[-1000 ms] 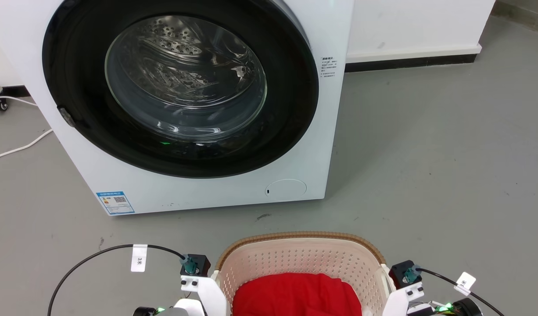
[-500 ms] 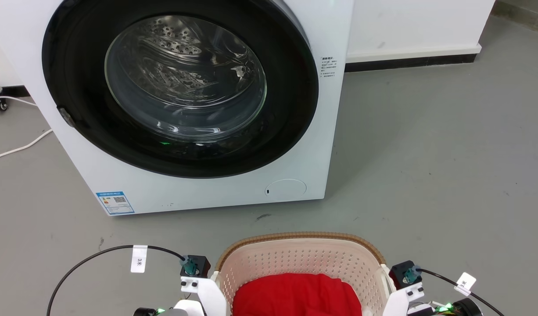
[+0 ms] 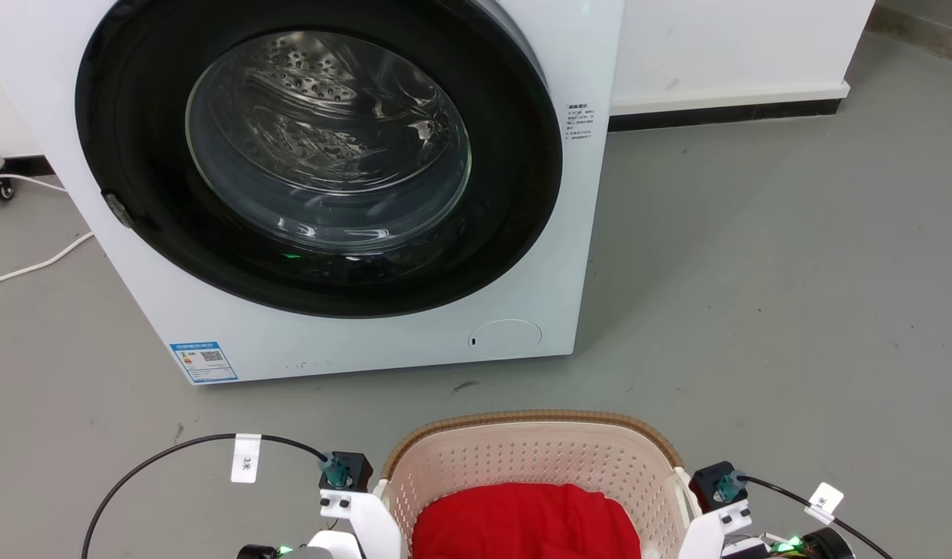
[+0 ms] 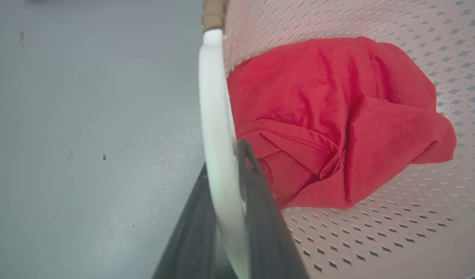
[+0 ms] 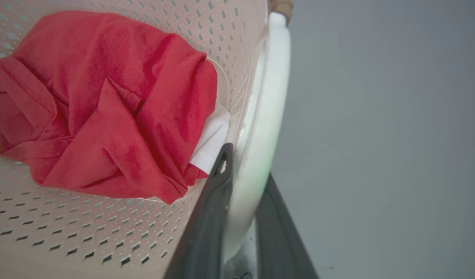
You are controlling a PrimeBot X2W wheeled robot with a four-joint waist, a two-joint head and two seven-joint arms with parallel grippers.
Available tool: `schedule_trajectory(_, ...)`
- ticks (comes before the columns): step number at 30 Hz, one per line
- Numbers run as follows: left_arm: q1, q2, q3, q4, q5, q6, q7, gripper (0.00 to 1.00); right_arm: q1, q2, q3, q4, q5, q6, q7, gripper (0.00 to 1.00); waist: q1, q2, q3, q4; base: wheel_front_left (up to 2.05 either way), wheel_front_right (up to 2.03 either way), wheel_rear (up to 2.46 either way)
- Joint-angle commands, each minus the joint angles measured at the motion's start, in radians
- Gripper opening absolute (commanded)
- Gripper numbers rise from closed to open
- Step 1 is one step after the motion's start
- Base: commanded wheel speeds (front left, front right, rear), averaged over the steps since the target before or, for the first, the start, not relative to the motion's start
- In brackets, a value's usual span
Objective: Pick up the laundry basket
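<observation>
The laundry basket (image 3: 534,454), cream and perforated with a brown woven rim, sits at the bottom middle of the head view, in front of the washing machine. A red garment (image 3: 522,520) lies inside it. In the left wrist view my left gripper (image 4: 224,159) is shut on the basket's white left handle (image 4: 214,97), one dark finger on each side. My right gripper (image 5: 247,162) is shut the same way on the white right handle (image 5: 274,77). Whether the basket's bottom touches the floor is hidden.
A white front-loading washing machine (image 3: 352,345) with a round dark glass door stands close ahead of the basket. A white cable (image 3: 33,264) lies on the grey floor at the left. Open floor (image 3: 794,272) extends to the right, up to the wall's black baseboard (image 3: 724,115).
The washing machine and floor have slid a few pixels lower in the head view, so the camera has moved slightly. Basket and both grippers keep their places in the view.
</observation>
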Motion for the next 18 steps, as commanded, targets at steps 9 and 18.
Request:
schedule_trajectory(9, -0.025, -0.02, -0.018, -0.015, -0.018, -0.02, -0.012, 0.0, -0.005, 0.011, 0.015, -0.006, 0.001, 0.012, -0.007, 0.0, 0.0, -0.0001, 0.005, -0.001, 0.0, 0.0, 0.0)
schedule_trajectory(18, -0.027, -0.02, -0.032, -0.015, -0.031, -0.02, -0.017, 0.0, -0.005, 0.013, 0.02, -0.006, 0.003, 0.012, -0.009, 0.0, 0.0, -0.0001, 0.007, -0.002, 0.0, 0.0, 0.0)
